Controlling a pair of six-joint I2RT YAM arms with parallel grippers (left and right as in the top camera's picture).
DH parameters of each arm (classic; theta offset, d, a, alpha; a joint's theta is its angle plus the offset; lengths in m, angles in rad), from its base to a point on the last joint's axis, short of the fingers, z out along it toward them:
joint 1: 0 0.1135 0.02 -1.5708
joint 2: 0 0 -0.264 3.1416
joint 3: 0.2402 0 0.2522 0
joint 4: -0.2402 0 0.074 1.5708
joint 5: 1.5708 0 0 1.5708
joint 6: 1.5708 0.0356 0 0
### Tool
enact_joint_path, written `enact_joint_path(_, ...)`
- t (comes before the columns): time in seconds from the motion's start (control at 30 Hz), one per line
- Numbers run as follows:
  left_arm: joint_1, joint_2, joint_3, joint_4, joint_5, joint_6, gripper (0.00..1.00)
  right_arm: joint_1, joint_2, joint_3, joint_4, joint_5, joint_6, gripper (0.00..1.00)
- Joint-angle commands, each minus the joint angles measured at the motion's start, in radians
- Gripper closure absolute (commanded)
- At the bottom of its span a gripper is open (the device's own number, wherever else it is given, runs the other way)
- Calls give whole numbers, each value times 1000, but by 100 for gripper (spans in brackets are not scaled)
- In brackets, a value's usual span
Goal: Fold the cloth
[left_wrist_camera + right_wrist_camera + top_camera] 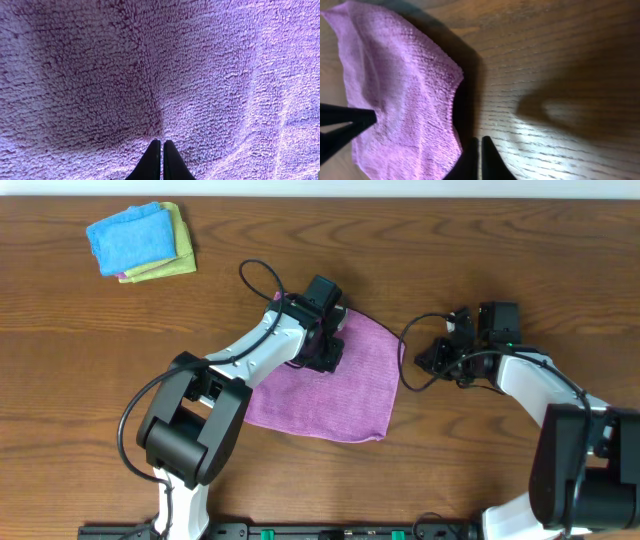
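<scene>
Cloth [345, 385] lies spread overhead, left gripper [322, 345] over its upper part; the left wrist view shows its jaws closed together on nothing, apparently pinning the pile; the right wrist view shows right gripper [479, 142] likewise closed and empty, just beside the cloth, seemingly standing clear.

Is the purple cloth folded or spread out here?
Spread. The cloth lies as one flat four-sided sheet on the table, no doubled-over layer visible overhead; one edge curls up slightly.
</scene>
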Motion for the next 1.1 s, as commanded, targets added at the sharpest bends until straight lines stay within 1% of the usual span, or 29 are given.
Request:
enact_joint_path(0.0, -10, -28, 20, -4, 4, -11, 94, -4, 48, -6, 8, -35, 12, 99)
enact_joint_path(0.2, -26, -28, 20, -4, 5, -12, 94, 7, 135, -6, 47, -58, 14, 99)
enact_joint_path(0.4, -39, -28, 20, -14, 5, -23, 94, 25, 150, -6, 121, -56, 42, 98)
enact_joint_path(0.57, -40, -28, 20, -13, 23, -40, 94, 49, 157, -6, 149, -52, 57, 98)
enact_joint_path(0.8, -40, -28, 20, -15, 23, -46, 94, 81, 233, -6, 235, -60, 145, 98)
enact_joint_path(0.93, -40, -28, 20, -18, 23, -45, 94, 92, 278, -6, 323, -85, 198, 98)
enact_joint_path(1.07, -40, -28, 20, -22, 22, -45, 94, 93, 280, -6, 409, -83, 221, 98)
